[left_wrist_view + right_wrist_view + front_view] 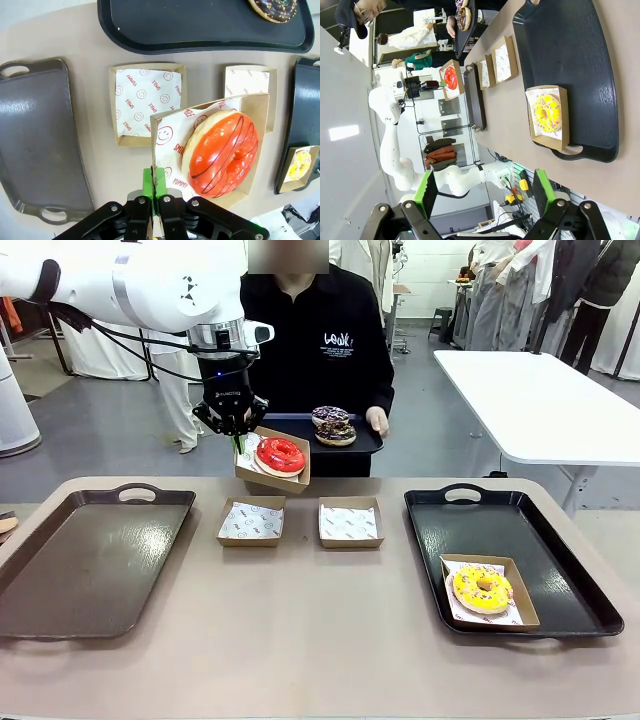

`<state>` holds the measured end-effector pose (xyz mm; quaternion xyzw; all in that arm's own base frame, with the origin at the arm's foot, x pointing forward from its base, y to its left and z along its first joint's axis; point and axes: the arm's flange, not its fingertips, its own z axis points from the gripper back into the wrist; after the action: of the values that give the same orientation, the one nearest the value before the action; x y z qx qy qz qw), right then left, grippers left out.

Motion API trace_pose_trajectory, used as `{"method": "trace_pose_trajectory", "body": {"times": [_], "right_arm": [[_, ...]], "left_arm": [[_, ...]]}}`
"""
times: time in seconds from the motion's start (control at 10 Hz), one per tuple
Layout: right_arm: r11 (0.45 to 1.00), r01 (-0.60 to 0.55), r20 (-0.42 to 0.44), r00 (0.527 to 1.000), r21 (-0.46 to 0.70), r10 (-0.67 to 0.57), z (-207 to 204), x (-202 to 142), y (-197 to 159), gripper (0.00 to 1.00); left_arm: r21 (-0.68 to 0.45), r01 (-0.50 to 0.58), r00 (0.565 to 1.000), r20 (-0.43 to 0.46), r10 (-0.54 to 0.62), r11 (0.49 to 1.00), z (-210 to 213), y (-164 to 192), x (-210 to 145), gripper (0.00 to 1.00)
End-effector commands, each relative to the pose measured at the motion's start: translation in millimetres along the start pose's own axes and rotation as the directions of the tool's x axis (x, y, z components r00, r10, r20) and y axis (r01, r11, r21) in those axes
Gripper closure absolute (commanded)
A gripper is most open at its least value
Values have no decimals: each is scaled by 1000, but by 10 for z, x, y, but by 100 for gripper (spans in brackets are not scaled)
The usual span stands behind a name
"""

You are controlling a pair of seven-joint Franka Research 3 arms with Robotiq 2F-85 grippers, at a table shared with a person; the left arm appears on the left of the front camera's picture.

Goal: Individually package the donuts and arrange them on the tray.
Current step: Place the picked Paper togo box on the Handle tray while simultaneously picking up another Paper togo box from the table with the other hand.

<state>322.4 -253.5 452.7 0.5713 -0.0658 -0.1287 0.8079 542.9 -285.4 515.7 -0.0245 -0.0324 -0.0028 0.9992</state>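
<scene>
My left gripper (pixel 238 440) hangs above the table's far edge, shut on the rim of a paper-lined cardboard box (pixel 268 478) that holds the glossy red donut (pixel 280 454). In the left wrist view the green pads (pixel 148 183) pinch the box wall (pixel 161 131) beside the red donut (pixel 222 152). A yellow sprinkled donut (pixel 482 589) lies in a box on the right tray (pixel 560 570). The person holds a black tray (pixel 372 446) with a purple donut (pixel 330 415) and a chocolate donut (pixel 336 434). My right gripper (pixel 485 192) stands open off to the right, beyond the right tray (pixel 570 55).
Two empty paper-lined boxes (pixel 251 521) (pixel 349 523) sit side by side at the table's middle. A bare black tray (pixel 90 560) lies at the left. A white table (pixel 540 400) stands behind at the right.
</scene>
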Motion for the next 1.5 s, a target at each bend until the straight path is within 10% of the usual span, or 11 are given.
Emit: {"method": "trace_pose_trajectory", "body": {"times": [0.0, 0.6, 1.4], "right_arm": [[1000, 5, -1, 1000, 8, -5, 0, -10, -11, 0], [1000, 0, 0, 1000, 0, 0, -1, 0, 0, 0], [898, -185, -58, 983, -398, 177, -1957, 292, 1943, 0]], "left_arm": [[-1, 1, 1000, 6, -1, 1000, 14, 18, -45, 100], [1, 56, 998, 8, -56, 998, 23, 217, -140, 99], [-84, 5, 1000, -31, -8, 996, -108, 1855, -1615, 99]]}}
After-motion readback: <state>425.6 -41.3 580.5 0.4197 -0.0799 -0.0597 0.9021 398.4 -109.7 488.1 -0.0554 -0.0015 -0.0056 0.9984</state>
